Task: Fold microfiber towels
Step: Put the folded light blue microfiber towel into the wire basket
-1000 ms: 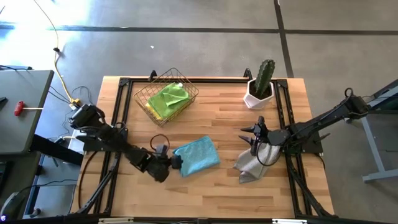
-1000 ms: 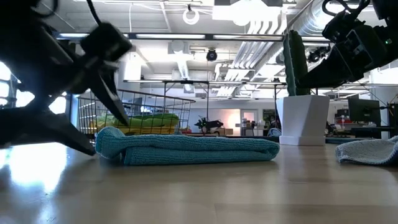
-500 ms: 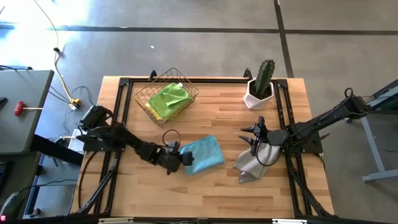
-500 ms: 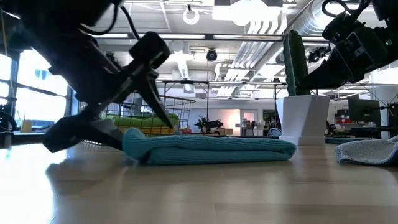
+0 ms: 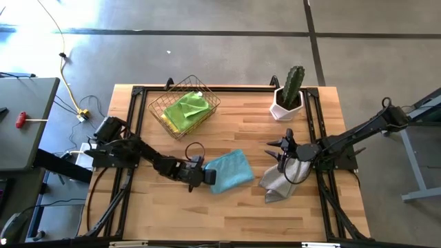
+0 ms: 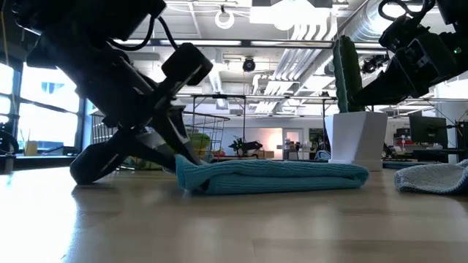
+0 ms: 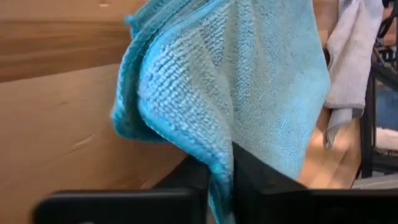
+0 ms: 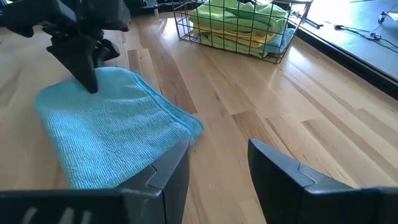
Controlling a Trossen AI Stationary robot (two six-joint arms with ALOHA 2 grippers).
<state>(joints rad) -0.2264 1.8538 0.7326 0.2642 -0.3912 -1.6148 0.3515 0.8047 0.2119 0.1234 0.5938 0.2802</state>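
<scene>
A folded light blue towel [image 5: 227,171] lies flat on the middle of the wooden table [image 5: 227,213]. My left gripper [image 5: 207,177] is shut on its left edge and reaches in low from the table's left. A crumpled grey towel [image 5: 279,180] lies on the table to the right. My right gripper [image 5: 281,153] hangs above the grey towel's far end, open, with nothing between its fingers [image 8: 168,168]. More towels, lime green on top, rest in the wire basket [image 5: 183,109] at the back left. My left gripper pinches the blue towel's left edge [image 7: 214,149] between its two fingers [image 7: 261,180], the cloth bunched into a ridge there. How many layers it has, I cannot tell. The fingers come from the table's left, slanting down. The rest of the towel [image 6: 278,175] lies on the table.
A cactus in a white pot [image 5: 288,96] stands at the back right. A black frame [image 5: 131,138] runs along the table's edges. Bare wood lies along the near edge and between the basket and the pot.
My left gripper has moved toward the table's right and sunk a little. Its wide-open fingers have come around the blue towel's left edge and shut on it. The towel has slid along the table toward the right, staying folded and flat.
</scene>
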